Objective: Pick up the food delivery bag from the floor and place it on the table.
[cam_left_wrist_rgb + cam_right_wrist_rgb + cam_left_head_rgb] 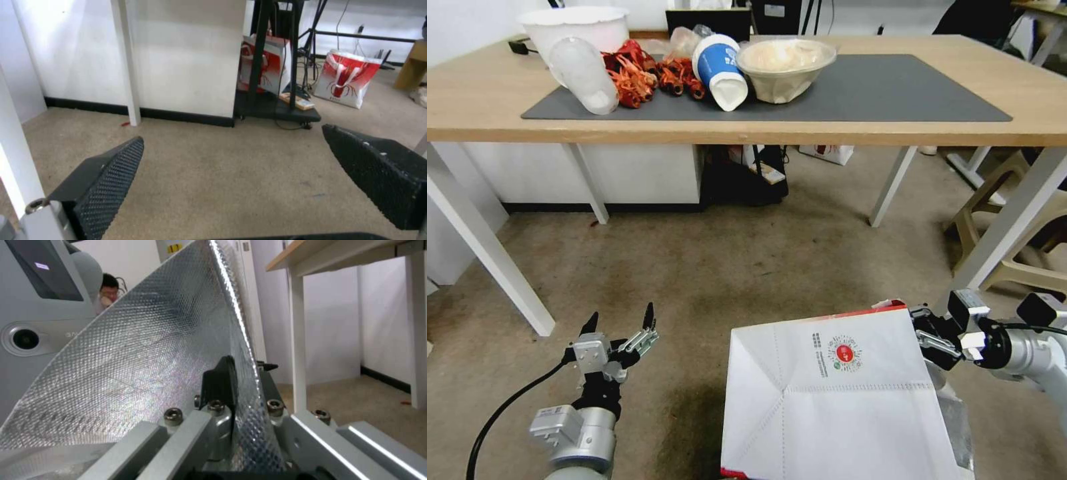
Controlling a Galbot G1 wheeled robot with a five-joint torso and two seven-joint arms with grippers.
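The food delivery bag (837, 393), white with a round red logo and a red edge, lies tilted low in the head view, right of centre. My right gripper (926, 340) is shut on the bag's wall at its right upper corner. In the right wrist view the foil-lined wall (146, 366) runs between the two black fingers (220, 383). My left gripper (620, 323) hangs open above the floor (747, 267), left of the bag, with its textured pads (111, 186) spread wide over bare carpet. The table (480, 100) with its dark grey mat (894, 90) stands ahead.
On the mat's left half lie a white tub (575, 27), a clear cup (586, 73), red crayfish (640, 77), a blue-and-white cup (720, 70) and a covered bowl (786, 67). White table legs (487, 253) flank the floor. Other red-and-white bags (347, 78) stand beyond the table.
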